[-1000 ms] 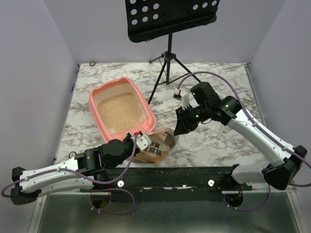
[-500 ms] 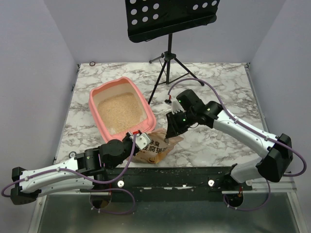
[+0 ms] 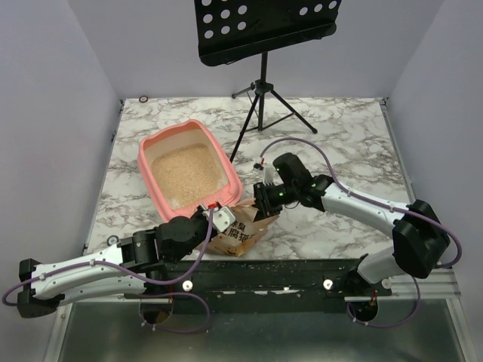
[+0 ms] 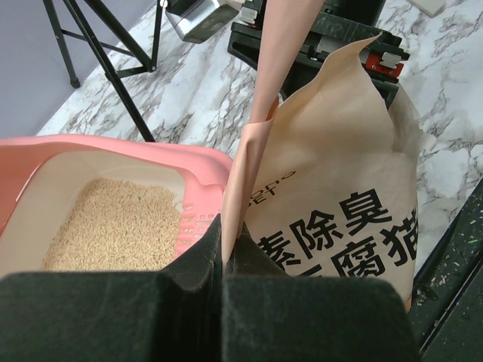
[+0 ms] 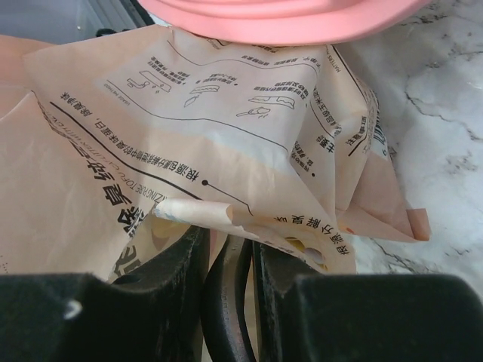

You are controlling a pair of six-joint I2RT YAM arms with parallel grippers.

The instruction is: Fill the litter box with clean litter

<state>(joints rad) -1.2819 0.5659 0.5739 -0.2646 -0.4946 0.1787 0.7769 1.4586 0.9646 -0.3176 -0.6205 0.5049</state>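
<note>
Here's the litter box [image 3: 151, 170], salmon-pink, sitting at an angle on the left half of the marble worktop [image 3: 339, 143]. A bed of clean litter [image 3: 185, 175], pale and sandy, covers its floor. The slotted grate ledge [image 4: 189, 226] is at the near end, the end closest to the arms.

Right up against that near corner stands the litter bag [image 3: 240, 234], crinkled orange-tan paper with bold black Chinese characters across the front. Its mouth points up, and the top edge rises above the pink rim in the left wrist view.

Left claw [image 4: 224, 241]: clamped tight, fingers pressed together on the thin side edge of the bag. A strip of that paper runs straight up from the pinch. The left arm reaches in low from the near left.

Right claw [image 5: 226, 245]: it is at the top of the bag from the far side, with the arm stretched across from the right. Its fingers stand a little apart, and a curled fold of bag paper lies across one fingertip. I can't tell whether it actually has the paper pinched.

At the back, a black music stand [image 3: 264, 30] stands with its tripod feet planted on the worktop beyond the box.
</note>
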